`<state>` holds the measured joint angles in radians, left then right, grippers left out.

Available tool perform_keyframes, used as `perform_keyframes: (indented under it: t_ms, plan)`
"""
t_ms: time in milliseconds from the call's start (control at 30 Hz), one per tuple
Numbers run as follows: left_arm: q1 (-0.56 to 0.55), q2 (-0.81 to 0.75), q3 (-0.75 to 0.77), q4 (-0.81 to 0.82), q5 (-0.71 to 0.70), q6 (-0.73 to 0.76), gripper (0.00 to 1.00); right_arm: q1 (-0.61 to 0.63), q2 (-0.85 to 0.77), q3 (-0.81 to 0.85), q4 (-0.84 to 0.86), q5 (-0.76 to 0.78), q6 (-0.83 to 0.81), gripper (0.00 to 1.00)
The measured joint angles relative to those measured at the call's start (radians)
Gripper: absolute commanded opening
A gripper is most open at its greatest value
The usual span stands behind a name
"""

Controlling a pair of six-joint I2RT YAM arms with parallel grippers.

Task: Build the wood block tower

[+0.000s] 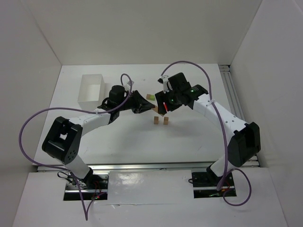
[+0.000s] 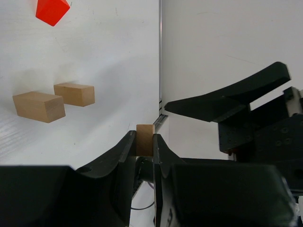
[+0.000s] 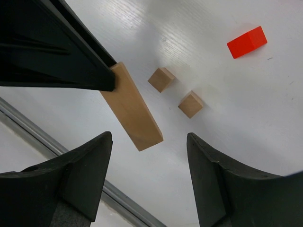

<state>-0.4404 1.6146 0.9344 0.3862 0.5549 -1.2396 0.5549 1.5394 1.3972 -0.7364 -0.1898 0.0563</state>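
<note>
Top external view: two tan blocks (image 1: pixel 155 121) stand apart near the desk's (image 1: pixel 118 146) middle, bare surface toward its near edge; left claw (image 2: pixel 143 142) pinches a tan plank (image 3: pixel 132 111), right claw (image 3: pixel 149 138) spread beside its free end, red block (image 3: pixel 247 41) well apart

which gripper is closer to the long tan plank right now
Left. The left gripper is clamped on one end of the tan plank. The right gripper is open near the plank's free end, not touching it.
</note>
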Motion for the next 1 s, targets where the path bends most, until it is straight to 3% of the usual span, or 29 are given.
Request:
perform_keyframes:
  t_ms: [333, 600, 700, 833, 1000]
  plan:
    - [0.016, 0.077, 0.131, -0.106, 0.095, 0.058, 0.0, 0.017, -0.085, -0.145, 0.15, 0.008, -0.183, 0.72]
    - [0.027, 0.092, 0.156, -0.16, 0.134, 0.09, 0.0, 0.019, -0.064, -0.111, 0.204, -0.051, -0.238, 0.55]
    - [0.027, 0.092, 0.156, -0.163, 0.14, 0.089, 0.0, 0.019, -0.043, -0.109, 0.206, -0.064, -0.241, 0.55]
    - [0.027, 0.092, 0.156, -0.162, 0.143, 0.089, 0.0, 0.019, -0.041, -0.108, 0.206, -0.086, -0.244, 0.63]
    - [0.027, 0.092, 0.156, -0.161, 0.147, 0.089, 0.0, 0.019, -0.02, -0.087, 0.201, -0.106, -0.248, 0.63]
